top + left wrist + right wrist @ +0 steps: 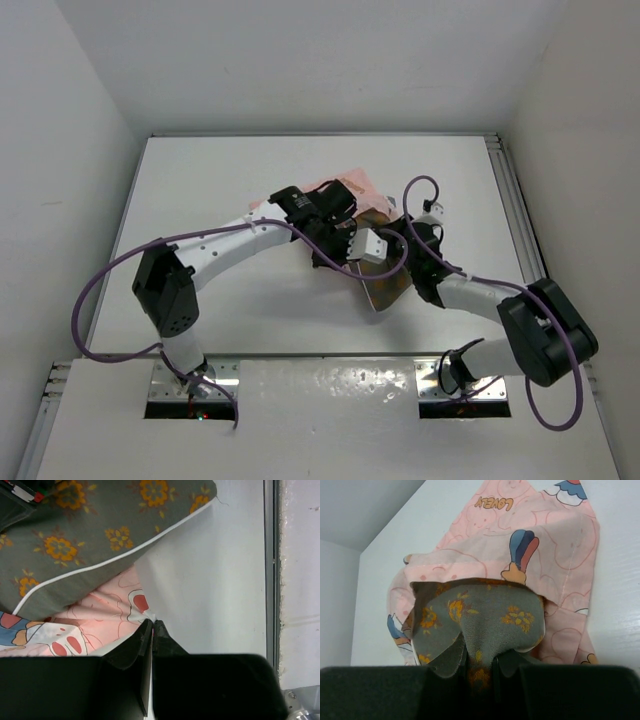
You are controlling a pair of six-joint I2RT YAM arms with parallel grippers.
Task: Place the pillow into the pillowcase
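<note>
I am working over the white tabletop (220, 180), with both arms meeting just right of centre in the overhead view. The pillowcase (485, 545) is lying there in a rumpled heap. In the right wrist view it is filling the upper middle, and its open hem is draping over the far end of the pillow (485, 615). The pillow is sitting at the centre of that view, with only its far end under the pink cloth and its near half showing bare. I am judging this to be the middle of the insertion step: the mouth is started over the pillow, but most of the cushion is not yet inside. The right pincer (480, 667), at the bottom centre, is clamping narrowly on a bunched fold at the pillow's near edge. The left pincer (152, 630), low in the middle of its own view, is closed, and it seems to be nipping the tip of the pillowcase's edge just under the pillow's piped corner. I am thinking the next move calls for pushing the pillow deeper while the left side is holding the hem back and open, so the thin cloth is not dragging along with it. The only writing I am reading is "LOVELY", upside down near the top centre of the right wrist view; I am seeing no brand label.
</note>
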